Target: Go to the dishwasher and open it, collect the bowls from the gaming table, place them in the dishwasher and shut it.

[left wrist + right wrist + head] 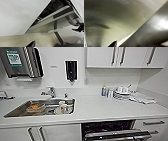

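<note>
We see the dishwasher point(117, 132) partly open under the counter point(100, 109). Its steel door looks heavy, stiff and smooth; the long bar handle point(117, 135) is best to hold. We cannot tell whether our grippers are gripping or loose.

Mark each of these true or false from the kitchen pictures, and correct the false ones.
1. The dishwasher door stands partly open. True.
2. The sink lies right of the dishwasher. False: it lies to its left.
3. Things lie inside the sink. True.
4. The upper cabinets have round knobs. False: they have slim bar handles.
5. The counter is black. False: it is white.
</note>
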{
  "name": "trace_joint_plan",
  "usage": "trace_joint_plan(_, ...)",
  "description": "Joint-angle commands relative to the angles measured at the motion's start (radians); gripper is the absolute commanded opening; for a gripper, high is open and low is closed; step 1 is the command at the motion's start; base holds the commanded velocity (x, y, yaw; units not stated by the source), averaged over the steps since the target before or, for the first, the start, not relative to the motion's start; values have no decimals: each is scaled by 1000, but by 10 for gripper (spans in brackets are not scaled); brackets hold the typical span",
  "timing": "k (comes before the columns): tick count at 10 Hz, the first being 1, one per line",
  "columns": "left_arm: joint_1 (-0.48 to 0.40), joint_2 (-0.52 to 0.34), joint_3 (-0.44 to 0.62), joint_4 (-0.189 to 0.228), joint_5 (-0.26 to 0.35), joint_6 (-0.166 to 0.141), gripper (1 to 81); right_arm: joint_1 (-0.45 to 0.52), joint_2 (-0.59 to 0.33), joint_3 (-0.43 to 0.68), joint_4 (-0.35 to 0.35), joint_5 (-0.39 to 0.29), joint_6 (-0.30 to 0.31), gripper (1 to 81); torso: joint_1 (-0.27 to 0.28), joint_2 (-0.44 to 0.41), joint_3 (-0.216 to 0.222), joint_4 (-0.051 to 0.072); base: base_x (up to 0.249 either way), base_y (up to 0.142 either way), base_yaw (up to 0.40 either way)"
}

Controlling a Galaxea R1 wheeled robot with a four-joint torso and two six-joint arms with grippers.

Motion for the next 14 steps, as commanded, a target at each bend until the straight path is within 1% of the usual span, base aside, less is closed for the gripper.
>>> trace_joint_plan(1,-77,-42,26,67,89,-52,811,6,33,-34,-63,-314,-56,811,0,0,0,0,-90,0,0)
trace_joint_plan(10,-60,-19,5,67,88,-52,811,-37,91,-106,-63,-314,-59,811,0,-1,-1,0,-107,0,0)
trace_joint_plan(14,-54,-9,5,67,88,-52,811,-69,154,-177,-66,-312,-63,811,0,0,-1,0,-112,0,0)
